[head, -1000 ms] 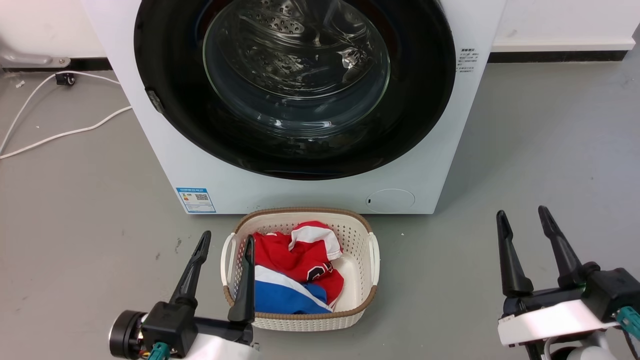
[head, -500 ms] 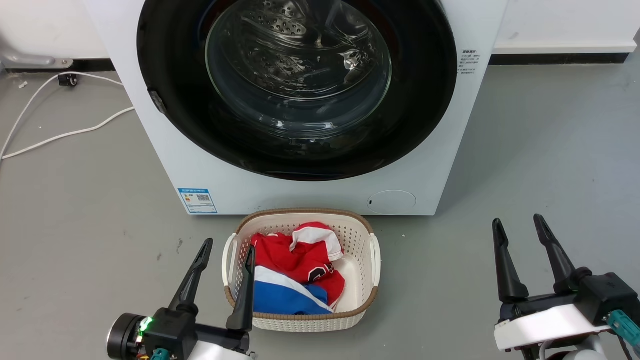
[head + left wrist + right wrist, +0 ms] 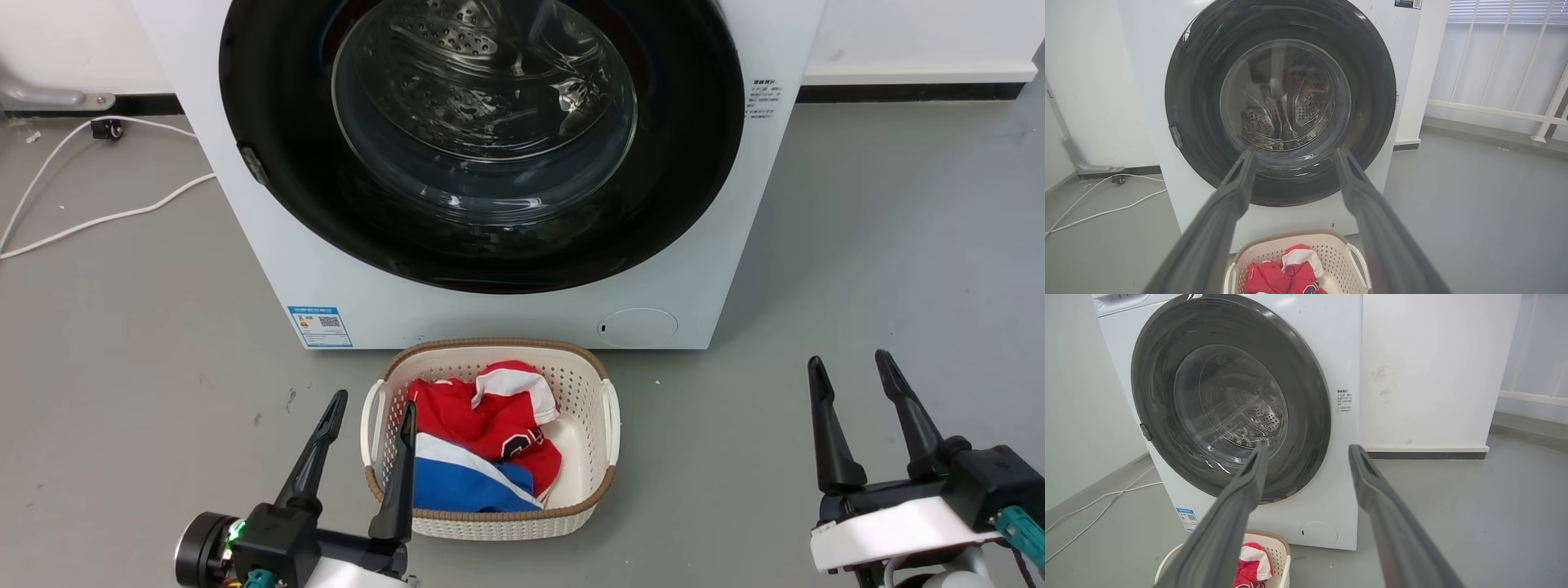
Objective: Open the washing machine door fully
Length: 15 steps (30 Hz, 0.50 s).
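The white washing machine (image 3: 506, 314) stands straight ahead on the grey floor. Its round glossy black washing machine door (image 3: 269, 98) (image 3: 1196, 106) (image 3: 1306, 416) lies flat against the front, with the steel drum visible through the glass bowl. A small latch tab (image 3: 254, 166) sits on the door's left rim. My left gripper (image 3: 371, 402) (image 3: 1295, 153) is open at the lower left, well short of the machine, one finger over the basket's rim. At the lower right my right gripper (image 3: 849, 359) (image 3: 1306, 448) is open too, holding nothing.
A cream laundry basket (image 3: 608, 408) with red, white and blue clothes (image 3: 482, 441) sits on the floor right in front of the machine. White cables (image 3: 98, 220) trail across the floor at the left. Bare grey floor lies to either side.
The picture shifts slightly with the camera. The right gripper sits a little lower than a second ago; so does the left. The door has not moved.
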Available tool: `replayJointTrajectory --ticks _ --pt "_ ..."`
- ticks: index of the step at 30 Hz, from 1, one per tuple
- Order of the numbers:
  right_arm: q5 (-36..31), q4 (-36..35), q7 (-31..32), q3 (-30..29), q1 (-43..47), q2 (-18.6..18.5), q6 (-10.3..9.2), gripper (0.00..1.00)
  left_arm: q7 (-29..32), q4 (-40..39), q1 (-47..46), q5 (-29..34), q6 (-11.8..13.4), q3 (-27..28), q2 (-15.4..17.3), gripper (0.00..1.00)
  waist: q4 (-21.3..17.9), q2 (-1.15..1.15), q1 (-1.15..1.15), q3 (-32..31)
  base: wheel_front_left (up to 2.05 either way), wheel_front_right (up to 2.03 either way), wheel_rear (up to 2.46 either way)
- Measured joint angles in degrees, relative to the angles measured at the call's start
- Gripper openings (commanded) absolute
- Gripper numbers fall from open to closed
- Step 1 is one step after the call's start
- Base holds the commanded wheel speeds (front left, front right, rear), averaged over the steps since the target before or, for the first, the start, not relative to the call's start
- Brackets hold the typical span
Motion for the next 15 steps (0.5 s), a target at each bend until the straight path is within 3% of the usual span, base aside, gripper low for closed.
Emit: replayJointTrajectory --ticks 1,2,4,15 --pt "0.0 -0.02 0.0 -0.1 -0.01 0.0 -0.01 1.0 0.0 0.0 -0.01 -0.01 0.0 -0.01 0.0 1.0 0.01 0.0 0.0 0.08 0.0 0.0 0.0" --pt "0.0 -0.03 0.0 -0.18 -0.01 0.0 -0.01 0.94 0.0 0.0 -0.01 -0.02 0.0 -0.03 0.0 1.0 0.03 0.0 0.0 0.16 0.0 0.0 0.0" --pt "0.0 -0.03 0.0 -0.2 -0.02 0.0 -0.01 0.0 0.0 0.0 -0.01 -0.1 0.01 -0.04 0.0 1.0 0.1 0.0 0.0 0.32 0.0 0.0 0.0" --pt "2.25 1.32 0.0 -3.74 -2.49 -0.01 -0.01 0.0 0.0 -0.2 -0.71 -0.56 0.11 -0.54 -0.01 1.0 0.64 0.0 0.0 2.51 0.0 0.0 0.0"
